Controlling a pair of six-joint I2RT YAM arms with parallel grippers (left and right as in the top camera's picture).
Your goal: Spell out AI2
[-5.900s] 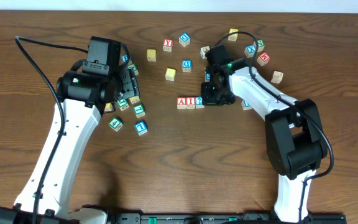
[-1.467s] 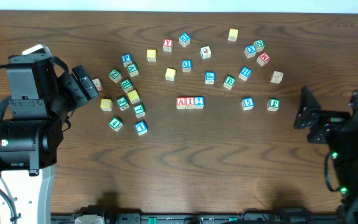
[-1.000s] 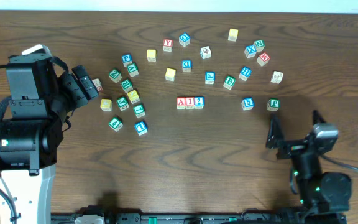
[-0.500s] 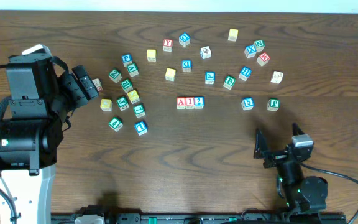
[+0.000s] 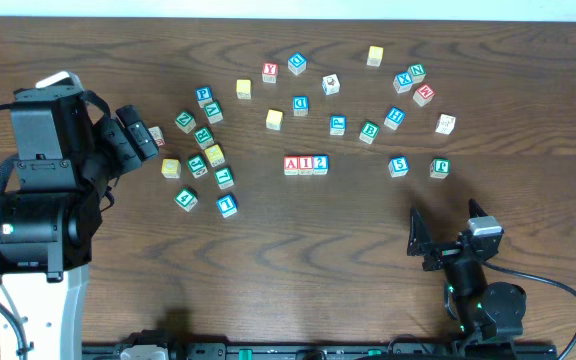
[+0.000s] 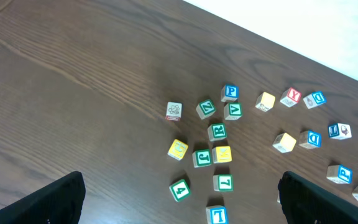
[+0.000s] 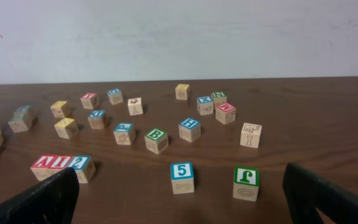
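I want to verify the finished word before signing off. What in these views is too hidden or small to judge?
- Right wrist view: the A I 2 row has its lower front partly behind a finger of the right claw, so its alignment is hard to judge there.
- Left wrist view: the row does not show; the left claw is cut off by the bottom edge.
- Overhead: the drawing on the pale cube beside that claw is too small.

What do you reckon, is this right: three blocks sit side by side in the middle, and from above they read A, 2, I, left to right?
Not quite, the order is wrong. The overhead view shows the A block, then the I block, then the 2 block, left to right. They do sit side by side in the middle.
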